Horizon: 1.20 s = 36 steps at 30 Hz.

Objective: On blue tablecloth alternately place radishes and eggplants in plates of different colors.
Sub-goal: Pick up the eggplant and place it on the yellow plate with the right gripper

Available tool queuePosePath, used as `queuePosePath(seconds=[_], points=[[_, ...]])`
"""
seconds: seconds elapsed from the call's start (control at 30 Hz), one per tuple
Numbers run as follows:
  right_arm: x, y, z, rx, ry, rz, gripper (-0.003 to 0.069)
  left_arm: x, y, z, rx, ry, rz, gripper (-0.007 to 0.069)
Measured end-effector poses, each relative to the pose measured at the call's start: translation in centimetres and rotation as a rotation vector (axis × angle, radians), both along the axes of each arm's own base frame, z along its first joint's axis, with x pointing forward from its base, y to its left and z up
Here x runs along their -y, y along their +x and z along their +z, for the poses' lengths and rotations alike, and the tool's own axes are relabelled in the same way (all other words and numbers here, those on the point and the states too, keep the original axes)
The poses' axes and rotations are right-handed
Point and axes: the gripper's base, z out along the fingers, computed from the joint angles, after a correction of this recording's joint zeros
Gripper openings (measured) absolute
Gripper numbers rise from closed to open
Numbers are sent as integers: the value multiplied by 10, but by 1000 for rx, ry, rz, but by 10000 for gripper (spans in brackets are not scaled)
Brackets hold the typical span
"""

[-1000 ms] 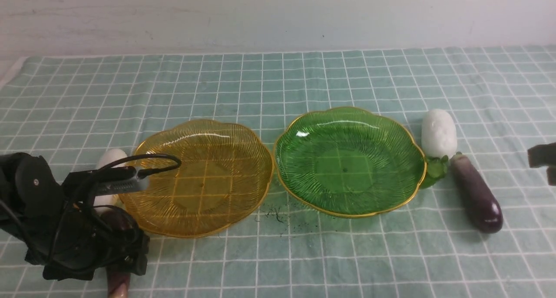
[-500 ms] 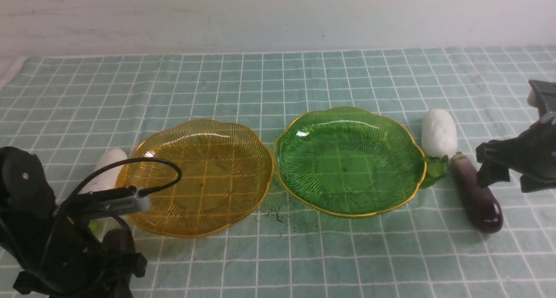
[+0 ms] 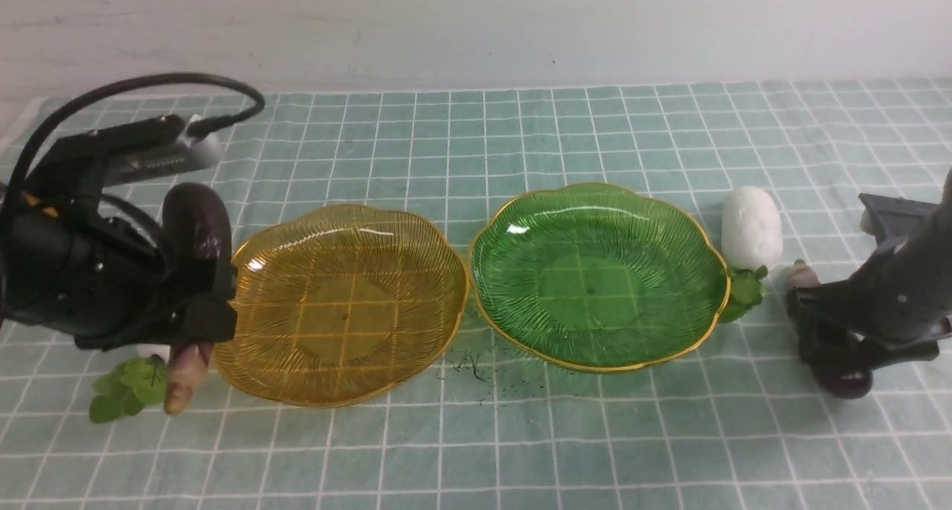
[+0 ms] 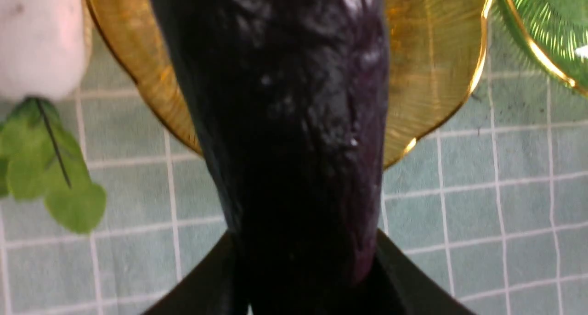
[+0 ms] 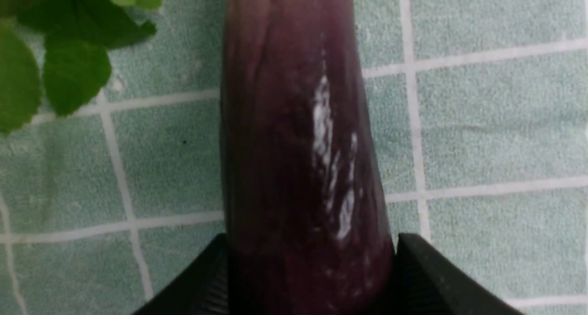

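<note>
On the blue tablecloth (image 3: pixel 476 138) an amber plate (image 3: pixel 349 302) and a green plate (image 3: pixel 595 279) sit side by side, both bare. My left gripper (image 3: pixel 195 305) is shut on a dark purple eggplant (image 3: pixel 195 220), lifted just left of the amber plate with its pale stem end down. The left radish (image 4: pixel 41 39) lies behind it; only its leaves (image 3: pixel 123 395) show in the front view. Right of the green plate, my right gripper (image 3: pixel 837 339) is down over the other eggplant (image 5: pixel 294 122), fingers against both its sides as it lies on the cloth. The second radish (image 3: pixel 751 227) rests beside the green plate.
Dark specks (image 3: pixel 472 369) lie on the cloth in front of the gap between the plates. A white wall (image 3: pixel 476 27) closes the back. The cloth's left edge (image 3: pixel 15 123) shows at the far left. Radish leaves (image 5: pixel 69 53) lie close to the right eggplant.
My left gripper closed on the left eggplant and lifted it off the cloth. My right arm came in from the right, dropped over the right eggplant, and its jaws narrowed around it.
</note>
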Motion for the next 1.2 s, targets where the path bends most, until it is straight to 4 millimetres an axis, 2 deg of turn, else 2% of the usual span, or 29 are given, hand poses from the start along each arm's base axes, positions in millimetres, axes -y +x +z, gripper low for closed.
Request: queuePosePath(seconds=[0.03,0.07,0.2,0.27,0.3,0.37,0.4,0.5,0.57,0.63,0.67,0.73,0.8,0.87,0.9,0.97,1.03,1.1,1.2], points=[[0,0,0,0,0,0,391,0,1,-2,-5,1,-2,265],[-1,-5,21,43,8,-5,391,1,17,-7,-12,11,-16,265],[-10,-17,72,200,80,-24,391,1,48,-33,-51,39,-58,265],[-29,-24,97,290,175,8,391,2,66,-50,-63,50,-69,265],[-48,-27,106,318,243,61,391,2,74,-58,-68,55,-70,265],[-84,-28,108,330,350,160,391,2,90,-72,-79,53,-69,290],[-100,-28,108,335,390,207,391,3,95,-78,-94,52,-69,335],[-156,-17,99,329,464,354,391,4,102,-88,-155,45,-87,540],[-186,-6,92,316,490,410,391,5,101,-87,-187,38,-97,643],[-211,5,83,304,501,455,391,5,103,-81,-207,36,-90,675],[-227,12,77,298,508,479,391,4,103,-74,-223,49,-82,658],[-251,23,66,287,520,505,391,-1,101,-62,-240,99,-80,557],[-266,31,58,278,529,519,401,-7,94,-48,-251,171,-81,371],[-286,40,41,243,545,525,420,-16,83,-32,-255,252,-71,110],[-293,45,37,226,557,527,435,-20,79,-24,-247,272,-54,60],[-301,52,26,186,564,529,472,-30,70,-8,-218,269,2,10],[-303,55,23,162,555,535,517,-42,64,4,-189,259,46,-3],[-303,55,27,142,527,564,552,-53,61,8,-185,254,82,-4],[-298,53,42,98,489,637,566,-68,60,5,-207,237,108,-4]])
